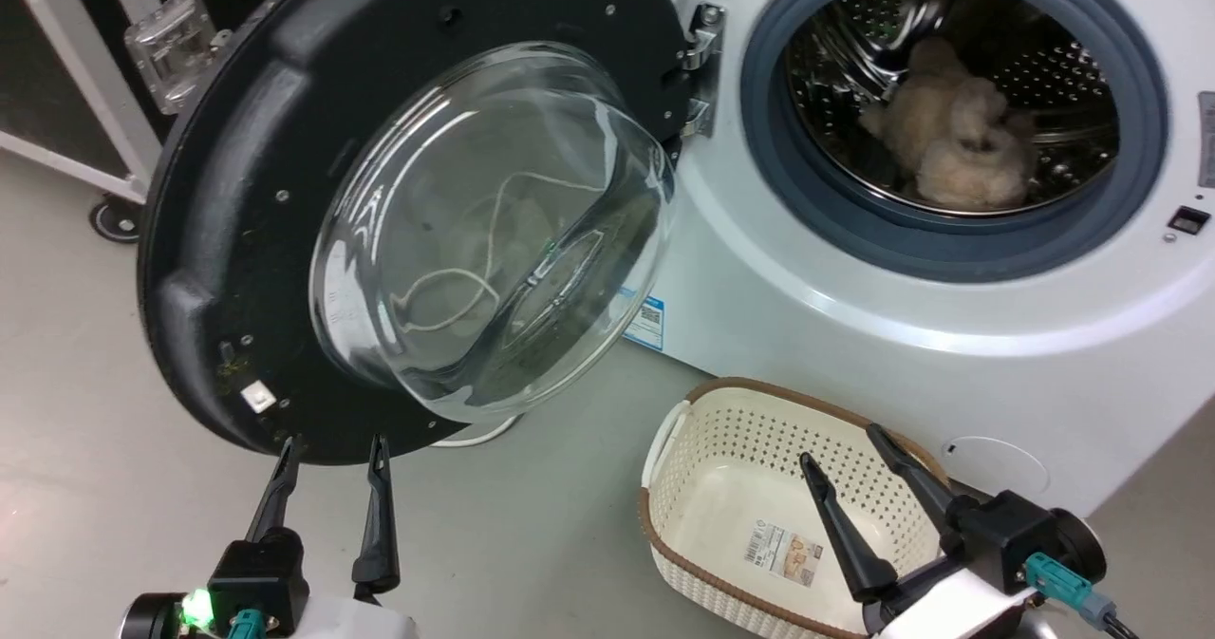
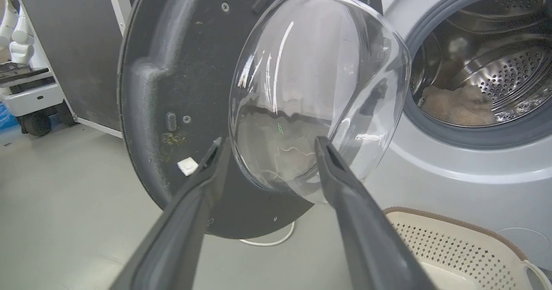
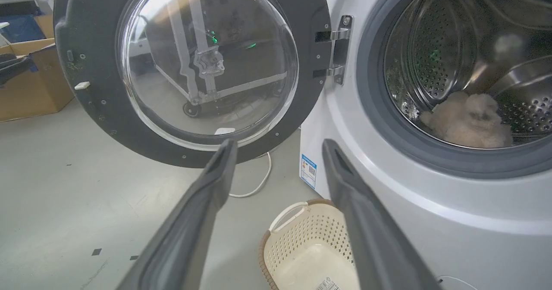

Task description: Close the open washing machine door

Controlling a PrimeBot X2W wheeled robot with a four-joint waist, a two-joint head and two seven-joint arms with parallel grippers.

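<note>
- Two long dark jaws of the left gripper rise from the lower left of the head view. They stand moderately apart and hold nothing.
- Their tips sit right at the bottom rim of the washing machine door, a large round door with a wide black plastic ring. Whether they touch it cannot be told.
- From the left wrist view, the left gripper frames the lower part of the door. One tip lies by a small white latch tab on the ring.
- At the lower right of the head view, the right gripper has its jaws spread and empty. It hangs over a cream perforated plastic basket with a brown rim, which stands on the grey floor.
- Swung wide open, the door stands upright to the left of the white front-loading washing machine, well clear of the grey rubber-rimmed drum opening.
- A metal hinge holds the door's right edge to the machine front; its free edge, with the latch tab, points away to the left.
- Being round, the door has no long axis. Its inner face is towards the robot, and the bulging clear glass bowl window pushes out towards the camera and slightly right.
- Seen from the right wrist view, between the jaws of the right gripper, the door is almost face-on beside its hinge.
- A cream fluffy bundle lies inside the steel drum.
- A white cord loops on the floor under the door.
</note>
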